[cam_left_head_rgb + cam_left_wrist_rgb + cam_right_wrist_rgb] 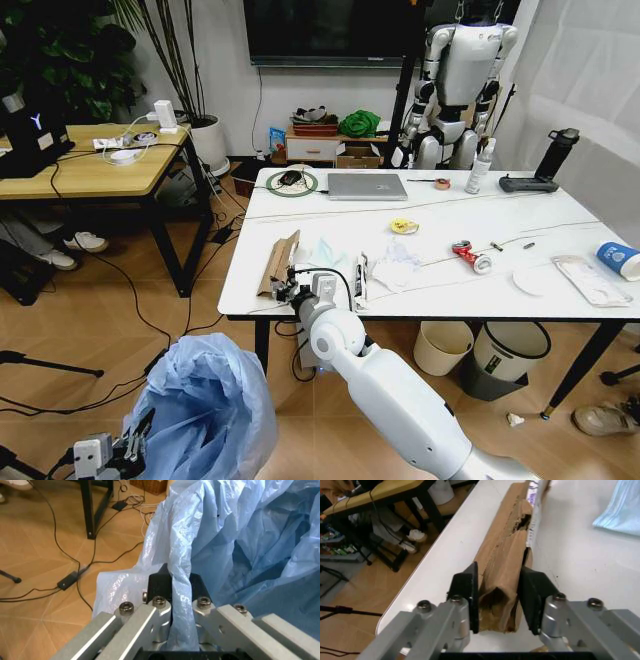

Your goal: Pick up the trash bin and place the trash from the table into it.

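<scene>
Ahead of you, a white wall (225, 90) carries a dark wall screen (335, 30). Wood-pattern floor (90, 340), black cables (120, 300) trailing across it. Wooden-topped desk (90, 165) on your left, large leafy plant (70, 45) behind it. Low shelf (320, 148) against the wall holds a green bundle (360, 123). Humanoid robot (460, 80) stands at the back right. Cream bin (443, 347) and grey bin (505, 358) sit side by side on the floor.

No readable text anywhere; purple print on the white edge of my cardboard strip (507, 555) is too blurred.
</scene>
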